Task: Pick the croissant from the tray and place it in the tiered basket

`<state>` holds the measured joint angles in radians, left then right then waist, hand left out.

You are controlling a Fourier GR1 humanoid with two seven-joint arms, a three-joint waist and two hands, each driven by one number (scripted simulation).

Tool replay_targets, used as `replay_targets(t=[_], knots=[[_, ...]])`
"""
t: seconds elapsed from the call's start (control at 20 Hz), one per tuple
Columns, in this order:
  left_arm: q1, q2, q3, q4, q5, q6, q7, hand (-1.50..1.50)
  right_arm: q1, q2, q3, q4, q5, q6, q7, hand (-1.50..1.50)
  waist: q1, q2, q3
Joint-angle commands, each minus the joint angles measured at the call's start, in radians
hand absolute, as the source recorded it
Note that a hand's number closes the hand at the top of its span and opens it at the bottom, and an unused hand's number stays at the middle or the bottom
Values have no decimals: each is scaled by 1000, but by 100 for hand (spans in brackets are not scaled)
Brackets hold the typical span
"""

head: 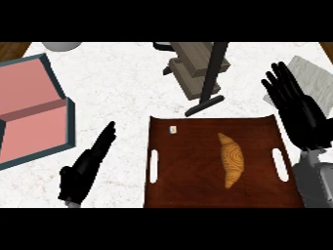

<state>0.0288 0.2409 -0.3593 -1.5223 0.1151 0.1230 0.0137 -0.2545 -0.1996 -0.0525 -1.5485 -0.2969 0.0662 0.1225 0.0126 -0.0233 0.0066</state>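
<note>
Golden-brown ridged croissant (232, 160), lengthwise on dark wood tray (190, 161)

One croissant (232, 159). One tray (197, 185). One tiered basket (197, 68). One pink box (25, 112). Two hands: left (86, 171), right (299, 110). One grey cloth (317, 83). One small tag (173, 129) on tray.

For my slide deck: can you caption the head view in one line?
Croissant lies on the brown tray, untouched, with the open left hand and open right hand flanking it.
</note>
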Motion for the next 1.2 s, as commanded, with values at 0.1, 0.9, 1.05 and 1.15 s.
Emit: replay_targets(t=[0.1,0.9,1.05,1.15], knots=[[-41,17,104,-33,-43,80,-43,0,-45,-76,-89,12,-154,201,-80,150,-8,22,-6],[-209,-91,113,-26,-147,241,52,0,38,-309,-182,178,-443,828,-63,-150,-23,21,-6],[-169,-39,155,-11,-112,196,7,0,-15,-470,-214,87,-288,853,-54,-150,-24,19,-7],[-184,-46,161,-23,-108,206,28,0,-22,-540,-191,-18,-172,885,-36,-150,-34,13,-8]])
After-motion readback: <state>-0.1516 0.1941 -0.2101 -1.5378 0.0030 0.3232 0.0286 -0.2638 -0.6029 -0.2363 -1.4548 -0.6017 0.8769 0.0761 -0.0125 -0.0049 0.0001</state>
